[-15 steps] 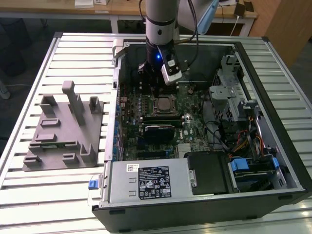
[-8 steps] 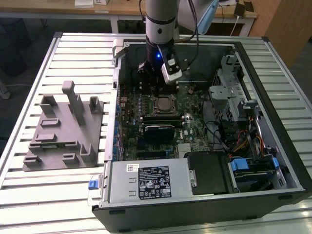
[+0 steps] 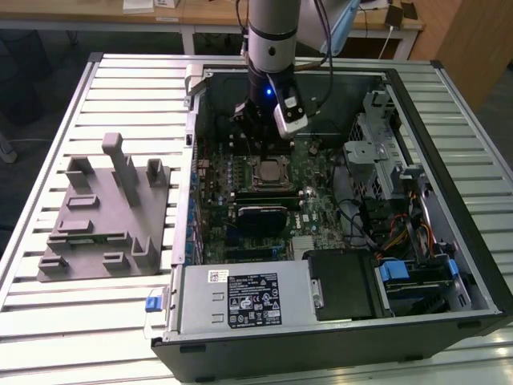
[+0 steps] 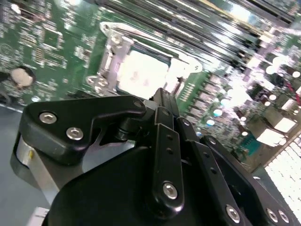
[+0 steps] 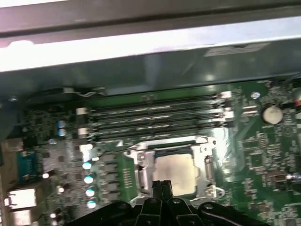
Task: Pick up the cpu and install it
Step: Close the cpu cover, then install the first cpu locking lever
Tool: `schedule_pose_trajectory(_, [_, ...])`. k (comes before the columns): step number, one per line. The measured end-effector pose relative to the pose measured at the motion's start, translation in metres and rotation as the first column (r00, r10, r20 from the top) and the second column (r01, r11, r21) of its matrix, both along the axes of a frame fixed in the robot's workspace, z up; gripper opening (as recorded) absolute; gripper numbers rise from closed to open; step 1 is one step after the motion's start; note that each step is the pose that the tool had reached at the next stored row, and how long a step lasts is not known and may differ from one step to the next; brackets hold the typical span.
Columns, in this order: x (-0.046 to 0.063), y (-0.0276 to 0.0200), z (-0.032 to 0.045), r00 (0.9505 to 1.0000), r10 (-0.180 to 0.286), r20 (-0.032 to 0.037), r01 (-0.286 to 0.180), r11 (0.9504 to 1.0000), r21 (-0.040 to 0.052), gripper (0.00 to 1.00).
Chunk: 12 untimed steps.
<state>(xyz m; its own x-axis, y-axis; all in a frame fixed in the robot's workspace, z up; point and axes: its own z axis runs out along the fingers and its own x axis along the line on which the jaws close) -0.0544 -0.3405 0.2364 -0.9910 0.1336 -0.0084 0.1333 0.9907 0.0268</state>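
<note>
Cpu (image 5: 175, 172) is already sitting in the socket (image 5: 141, 162), I'm judging; my claw (image 5: 162, 184) is hovering just over it, fingers pinched together, gripping nothing.

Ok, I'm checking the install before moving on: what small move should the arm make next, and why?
Probably lift the tool straight up a little. The pale silver square cpu already lies flat inside the metal-framed socket, and the tool looks shut and empty at its edge.

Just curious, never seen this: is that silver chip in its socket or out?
In: the cpu lies flat inside the metal socket frame.
</note>
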Motion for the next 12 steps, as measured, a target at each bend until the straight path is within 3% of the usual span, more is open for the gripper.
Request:
schedule_pose_trajectory(6, [0.017, -0.0001, 0.0000, 1.0000, 0.000, -0.0002, 0.000, 1.0000, 0.0000, 0.11])
schedule_pose_trajectory(12, [0.018, 0.0000, 0.0000, 1.0000, 0.000, -0.0002, 0.000, 1.0000, 0.0000, 0.11])
